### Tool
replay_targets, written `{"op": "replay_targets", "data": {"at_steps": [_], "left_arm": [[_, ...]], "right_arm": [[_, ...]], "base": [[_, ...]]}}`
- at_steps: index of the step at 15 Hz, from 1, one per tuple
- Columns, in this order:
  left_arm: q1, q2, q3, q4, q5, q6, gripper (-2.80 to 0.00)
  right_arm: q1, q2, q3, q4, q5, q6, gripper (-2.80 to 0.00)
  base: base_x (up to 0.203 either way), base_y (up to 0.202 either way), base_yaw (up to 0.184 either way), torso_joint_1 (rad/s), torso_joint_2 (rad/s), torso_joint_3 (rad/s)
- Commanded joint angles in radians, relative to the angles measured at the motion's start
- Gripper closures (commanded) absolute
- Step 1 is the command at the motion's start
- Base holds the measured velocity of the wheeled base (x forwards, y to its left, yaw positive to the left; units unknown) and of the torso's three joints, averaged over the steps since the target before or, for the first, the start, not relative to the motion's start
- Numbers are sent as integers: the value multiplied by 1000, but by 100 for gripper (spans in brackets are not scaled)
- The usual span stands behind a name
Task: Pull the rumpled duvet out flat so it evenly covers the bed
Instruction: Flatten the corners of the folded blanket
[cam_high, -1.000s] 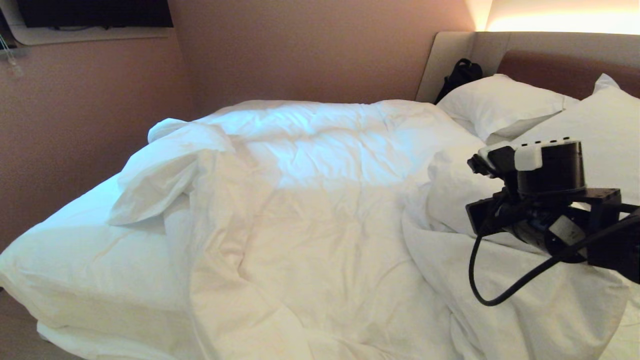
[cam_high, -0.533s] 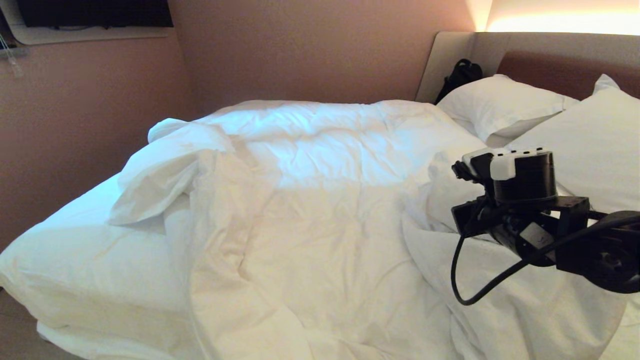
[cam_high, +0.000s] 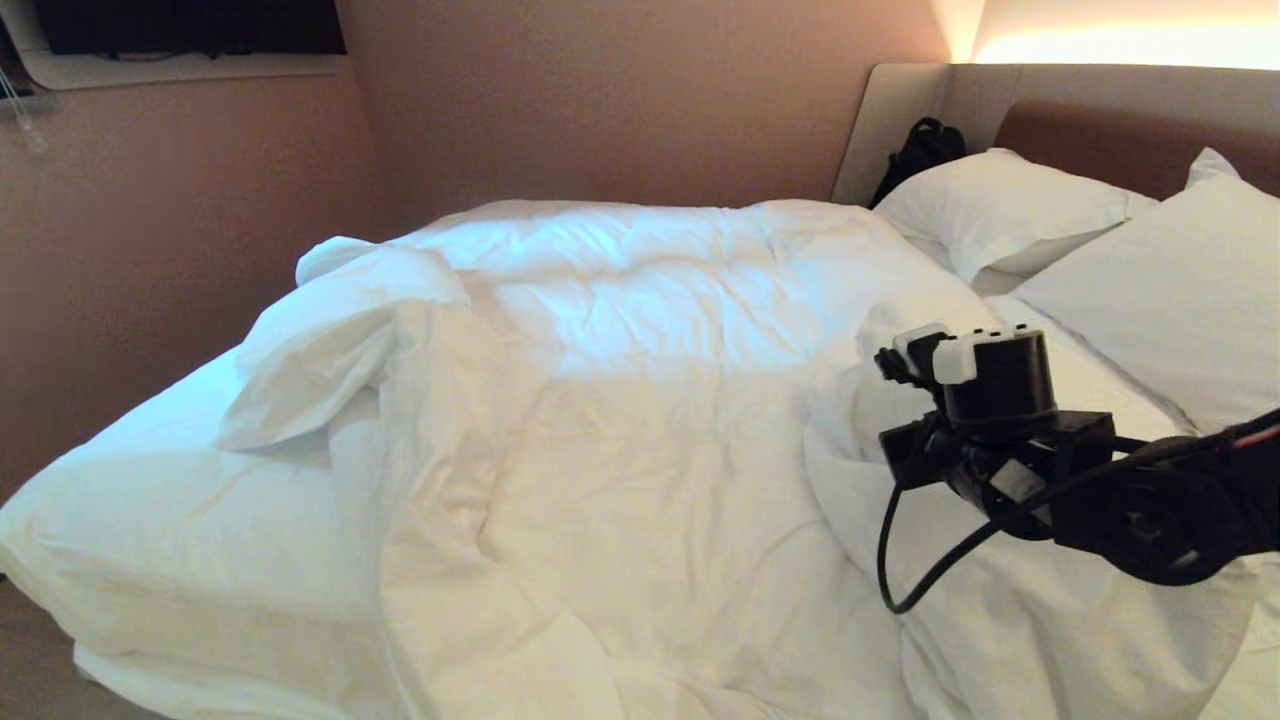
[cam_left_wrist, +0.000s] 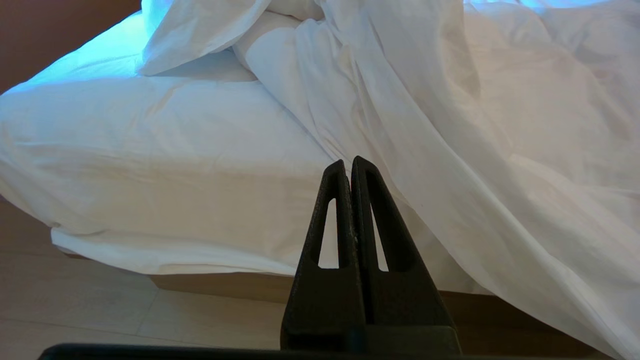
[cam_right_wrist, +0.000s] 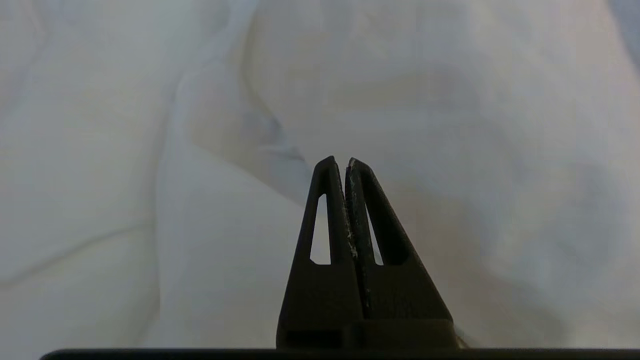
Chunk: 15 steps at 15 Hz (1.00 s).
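Observation:
The white duvet (cam_high: 640, 420) lies rumpled over the bed (cam_high: 130, 500). Its far-left corner is folded back in a puffy heap (cam_high: 330, 340), and the fitted sheet is bare beside it. Another bunched fold (cam_high: 880, 350) rises near the pillows. My right arm's wrist (cam_high: 990, 400) hangs over that fold at the right. In the right wrist view my right gripper (cam_right_wrist: 340, 160) is shut and holds nothing, pointing down at creased duvet cloth (cam_right_wrist: 225, 225). My left gripper (cam_left_wrist: 347, 160) is shut and empty, low by the bed's near side, where the duvet (cam_left_wrist: 500, 150) drapes over the edge.
Two white pillows (cam_high: 1000, 200) (cam_high: 1180, 290) lean on the padded headboard (cam_high: 1100, 130), with a black bag (cam_high: 920, 150) in the corner. A pinkish wall (cam_high: 180, 200) runs close along the bed's far and left sides. The tan wooden base (cam_left_wrist: 225, 282) and pale floor (cam_left_wrist: 75, 310) show below.
My right arm has come down and to the left, from in front of the near pillow to over the duvet's bunched fold. The duvet and the left gripper have not moved.

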Motion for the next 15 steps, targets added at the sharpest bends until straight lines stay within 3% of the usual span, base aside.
{"op": "replay_targets", "data": {"at_steps": [1,6,13,14,15], "left_arm": [[0,0,0,0,0,0,0],[0,0,0,0,1,0,0],[0,0,0,0,-1,0,0],[0,0,0,0,1,0,0],[0,0,0,0,1,0,0]], "right_arm": [[1,84,-3,-84,-4,4,0],[-4,157,-34,-101,1,69,0],[-4,191,-40,-103,1,79,0],[-4,191,-40,-101,1,77,-280],[-4,195,-40,-101,1,77,-280]], "base": [[0,0,0,0,0,0],[0,0,0,0,0,0],[0,0,0,0,0,0],[0,0,0,0,0,0],[0,0,0,0,0,0]]}}
